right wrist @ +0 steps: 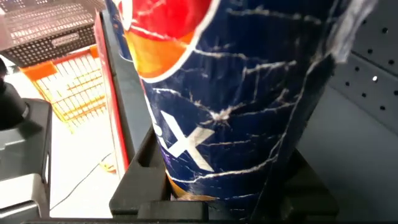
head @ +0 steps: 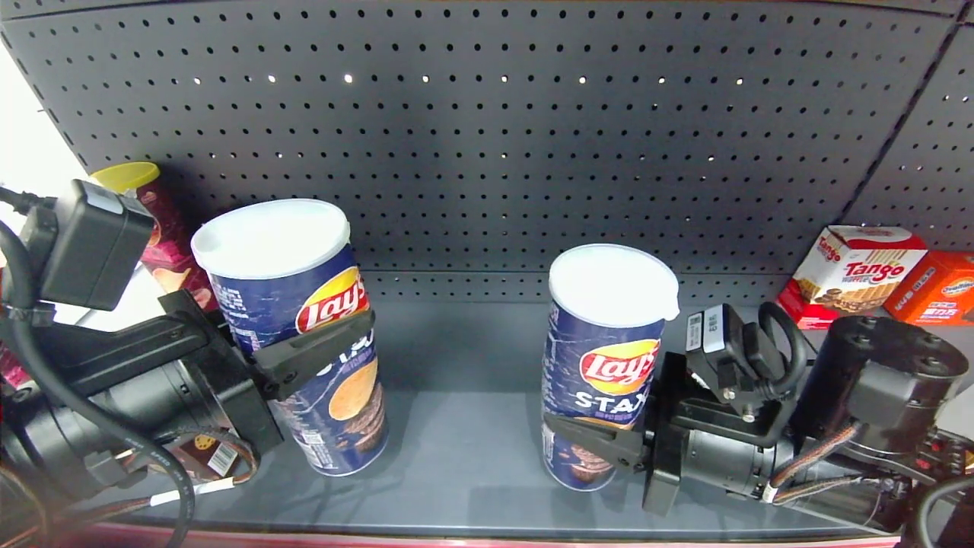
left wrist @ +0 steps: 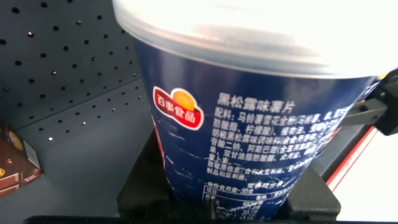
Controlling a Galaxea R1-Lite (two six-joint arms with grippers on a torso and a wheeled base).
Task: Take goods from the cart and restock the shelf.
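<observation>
Left pincer [head: 312, 356], low at the frame's left, is clamped on a dark blue cardboard chip tube [head: 281, 297] with a white plastic lid. It leans with its top toward the upper left, near a maroon tube with a yellow lid [head: 163, 217]. Right of centre, the right pincer [head: 605, 438] grips a second blue tube [head: 609, 358], nearly upright over the grey metal shelf [head: 464, 426]. Whether either base touches the deck, I cannot tell. Placing well likely means righting the leaning tube first and seating both bases flat. Only then should the jaws part, without nudging either tube.
</observation>
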